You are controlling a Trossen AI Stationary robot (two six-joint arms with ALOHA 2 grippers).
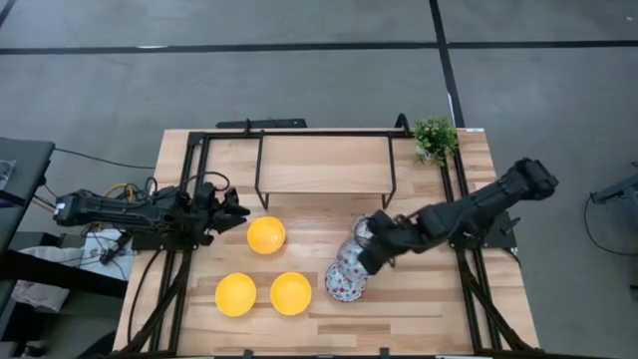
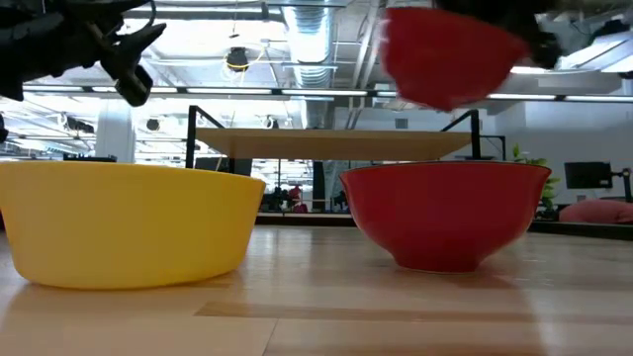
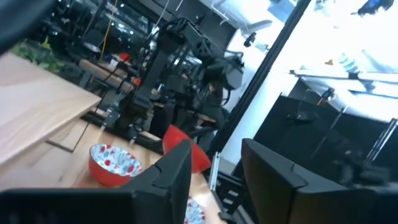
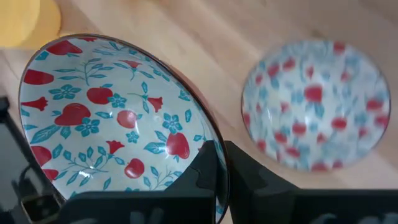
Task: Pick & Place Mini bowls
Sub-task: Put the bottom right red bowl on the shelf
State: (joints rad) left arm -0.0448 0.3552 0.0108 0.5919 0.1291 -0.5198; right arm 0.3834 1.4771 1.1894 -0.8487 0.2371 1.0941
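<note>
Mini bowls first: three yellow bowls [image 1: 266, 235] are sitting on the wooden table [image 1: 419, 309], well clear of the left gripper [image 1: 231, 210], whose jaws are standing a bit apart with nothing between them. Right gripper [image 4: 222, 163] is pinching the rim of one floral bowl [image 4: 112, 118] off the table, jaws clamped on it. Another floral bowl [image 4: 314, 102] is lying just beyond, looks blurry though.
</note>
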